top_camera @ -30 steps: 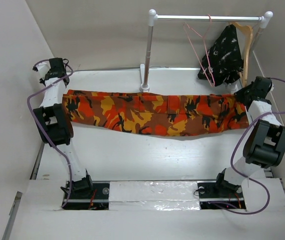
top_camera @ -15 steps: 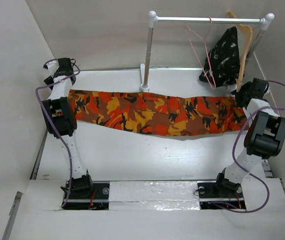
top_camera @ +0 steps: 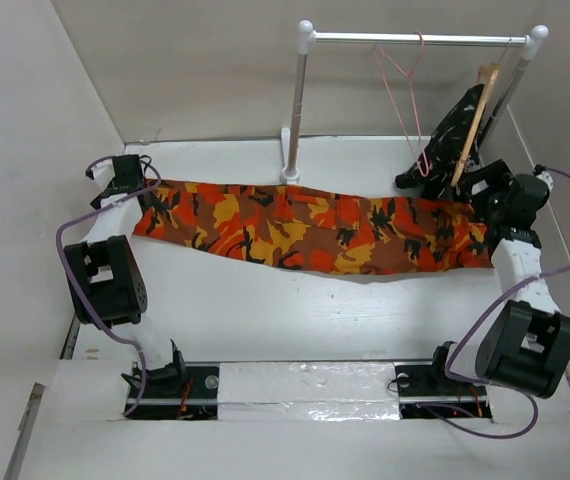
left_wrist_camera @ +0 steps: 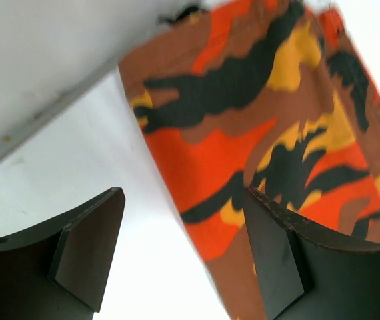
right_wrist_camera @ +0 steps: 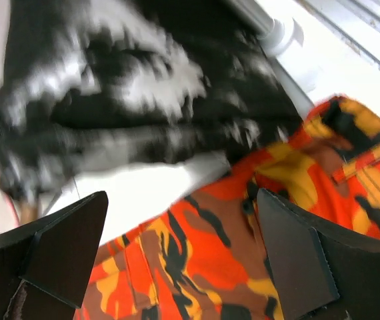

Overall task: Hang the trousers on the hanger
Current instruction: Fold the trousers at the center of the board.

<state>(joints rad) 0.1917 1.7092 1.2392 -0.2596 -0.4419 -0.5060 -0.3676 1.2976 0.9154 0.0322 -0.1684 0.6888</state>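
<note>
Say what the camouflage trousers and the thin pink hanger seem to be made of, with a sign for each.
Camouflage trousers: matte woven cloth, probably; lies limp, stitched seams show. Thin pink hanger: likely coated wire, slim, bent into a hook.

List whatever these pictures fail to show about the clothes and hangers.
Black-and-white garment: motion blur in the right wrist view smears its print.
Trousers: the right arm covers their right end in the top view; the left wrist view's edges cut off all but one end.
Pink hanger: too thin in the top view to tell whether it touches the garment.
</note>
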